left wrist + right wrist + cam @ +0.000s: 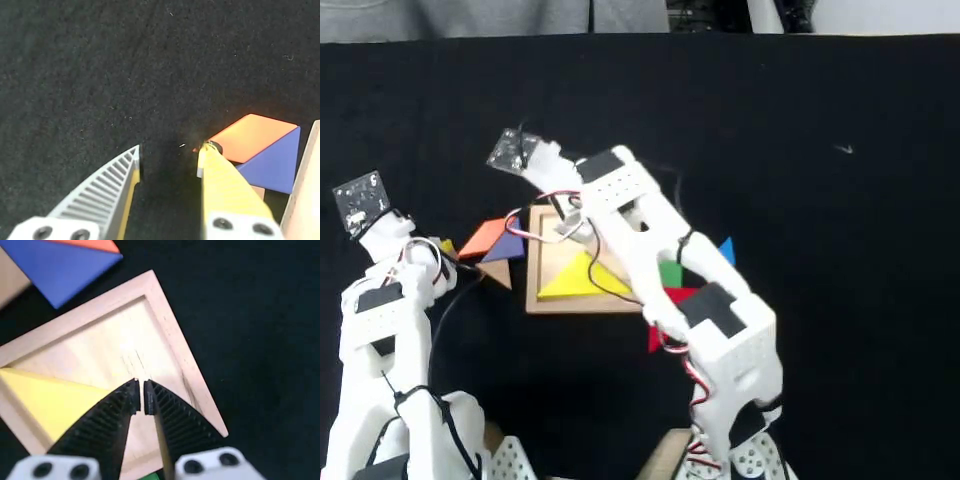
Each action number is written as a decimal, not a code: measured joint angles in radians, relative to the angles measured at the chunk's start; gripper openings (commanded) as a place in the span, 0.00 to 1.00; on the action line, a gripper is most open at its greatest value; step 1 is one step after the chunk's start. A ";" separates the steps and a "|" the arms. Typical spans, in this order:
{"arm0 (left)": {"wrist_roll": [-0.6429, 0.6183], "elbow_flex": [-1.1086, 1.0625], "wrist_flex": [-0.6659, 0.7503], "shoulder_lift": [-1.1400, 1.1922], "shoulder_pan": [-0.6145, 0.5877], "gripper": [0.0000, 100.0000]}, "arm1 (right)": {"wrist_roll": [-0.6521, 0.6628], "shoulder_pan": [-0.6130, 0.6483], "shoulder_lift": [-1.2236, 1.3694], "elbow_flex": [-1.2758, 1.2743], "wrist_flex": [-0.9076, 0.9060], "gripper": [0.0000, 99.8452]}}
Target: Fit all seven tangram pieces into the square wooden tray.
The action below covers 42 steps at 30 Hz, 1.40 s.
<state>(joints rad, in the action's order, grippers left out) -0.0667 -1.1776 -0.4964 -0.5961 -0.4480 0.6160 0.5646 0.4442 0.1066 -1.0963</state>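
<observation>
The square wooden tray [542, 300] [170, 335] lies mid-table with a big yellow triangle [575, 280] [55, 400] inside it. My right gripper [140, 397] [567, 222] hovers over the tray's bare floor, shut with nothing in it. Left of the tray lie an orange piece [485, 238] [250, 137], a blue piece [512, 246] [272, 165] and a tan triangle [498, 272]. My left gripper [169, 160] [460, 262] stands open just beside the orange piece, nothing between its fingers. Green [670, 272], red [675, 298] and blue [726, 250] pieces lie right of the tray, partly under the right arm.
A small yellow patch near the left arm is its own gripper finger. The black cloth stretches bare to the far side and to the right. The tray's wooden edge [305, 185] is close to the left gripper's side.
</observation>
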 measured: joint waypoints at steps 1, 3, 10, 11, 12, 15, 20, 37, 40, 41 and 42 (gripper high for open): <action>0.000 0.000 0.000 0.000 0.000 0.19 | 0.000 0.000 0.008 0.000 0.003 0.01; 0.000 0.000 0.000 0.000 0.000 0.19 | 0.000 0.000 0.032 -0.003 0.006 0.01; 0.000 0.000 0.008 0.000 0.000 0.19 | 0.000 0.000 0.092 -0.005 -0.031 0.01; 0.000 0.000 0.008 0.000 0.000 0.19 | 0.000 0.000 0.092 -0.005 -0.040 0.01; 0.000 0.000 0.008 0.000 0.000 0.19 | 0.000 0.000 0.092 -0.005 -0.049 0.01; 0.000 0.000 0.008 0.000 0.000 0.19 | 0.000 0.000 0.092 -0.005 -0.091 0.01; 0.000 0.000 0.008 0.000 0.000 0.19 | -0.003 0.012 0.086 -0.018 -0.121 0.01; 0.000 -0.005 0.008 0.000 0.052 0.20 | -0.006 -0.146 -0.781 -0.316 -0.209 0.01; 0.025 -0.014 0.008 0.000 0.094 0.20 | -0.015 -0.244 -0.945 -0.477 -0.189 0.01; 0.057 -0.014 0.008 0.000 0.114 0.20 | -0.031 -0.285 -0.991 -0.531 -0.170 0.01; 0.095 -0.014 0.003 0.000 0.141 0.20 | -0.051 -0.325 -1.037 -0.588 -0.150 0.01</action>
<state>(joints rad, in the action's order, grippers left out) 0.0284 -1.1914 -0.4933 -0.5961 -0.3069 0.5654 0.2394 -0.5930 -0.4810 -1.2467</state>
